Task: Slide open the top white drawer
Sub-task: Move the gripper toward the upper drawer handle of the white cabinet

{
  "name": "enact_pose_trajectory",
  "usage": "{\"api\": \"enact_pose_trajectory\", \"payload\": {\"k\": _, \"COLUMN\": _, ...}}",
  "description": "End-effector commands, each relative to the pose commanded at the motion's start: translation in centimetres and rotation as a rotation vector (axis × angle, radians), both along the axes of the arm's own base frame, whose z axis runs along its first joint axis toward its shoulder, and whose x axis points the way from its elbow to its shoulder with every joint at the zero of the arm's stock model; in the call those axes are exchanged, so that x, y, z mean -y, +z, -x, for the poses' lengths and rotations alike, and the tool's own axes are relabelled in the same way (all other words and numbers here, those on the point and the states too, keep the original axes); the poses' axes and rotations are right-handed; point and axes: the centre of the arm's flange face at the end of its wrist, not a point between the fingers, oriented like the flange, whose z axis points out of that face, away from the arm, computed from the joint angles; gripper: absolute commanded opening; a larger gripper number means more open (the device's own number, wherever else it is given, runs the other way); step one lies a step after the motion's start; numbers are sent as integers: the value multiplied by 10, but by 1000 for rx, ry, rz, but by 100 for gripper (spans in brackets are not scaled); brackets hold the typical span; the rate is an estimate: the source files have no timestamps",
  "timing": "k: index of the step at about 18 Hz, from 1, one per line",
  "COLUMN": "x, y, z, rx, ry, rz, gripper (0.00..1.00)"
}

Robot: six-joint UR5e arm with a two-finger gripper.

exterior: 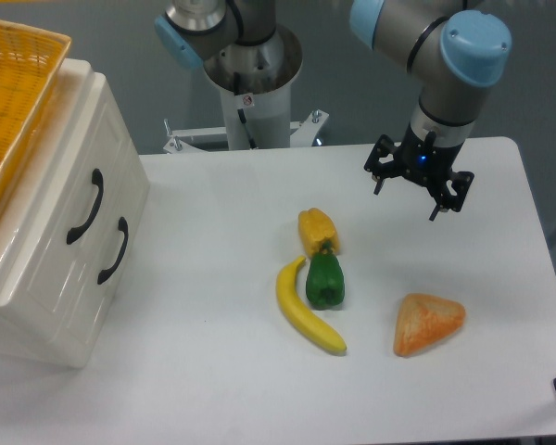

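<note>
Fixed camera: gripper above table, jaws spread apart, holding nothing.
Top white drawer shut, far to the jaws' right, well apart; lower drawer below it; yellow basket atop cabinet. Yellow pepper, green pepper, banana, bread below the jaws.

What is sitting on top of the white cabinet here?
A yellow woven basket rests on the white cabinet. Something grey shows at the basket's right edge, unidentifiable. Both drawers are shut, so their contents are hidden.
</note>
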Motion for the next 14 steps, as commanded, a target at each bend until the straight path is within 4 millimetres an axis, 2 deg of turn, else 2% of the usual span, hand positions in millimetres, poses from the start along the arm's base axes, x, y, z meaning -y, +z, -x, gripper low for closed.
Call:
{"api": "enact_pose_trajectory", "payload": {"k": 6, "x": -2, "y": 0, "z": -1, "rx": 10, "ry": 1, "rz": -16, "gripper": 100}}
{"api": "enact_pose_trajectory", "payload": {"k": 10, "x": -3, "y": -18, "z": -6, "rx": 43, "ry": 0, "rz": -6, "gripper": 100}}
{"api": "enact_pose_trajectory", "payload": {"k": 14, "x": -8, "y": -25, "z": -15, "rx": 57, "ry": -14, "rz": 5, "gripper": 100}}
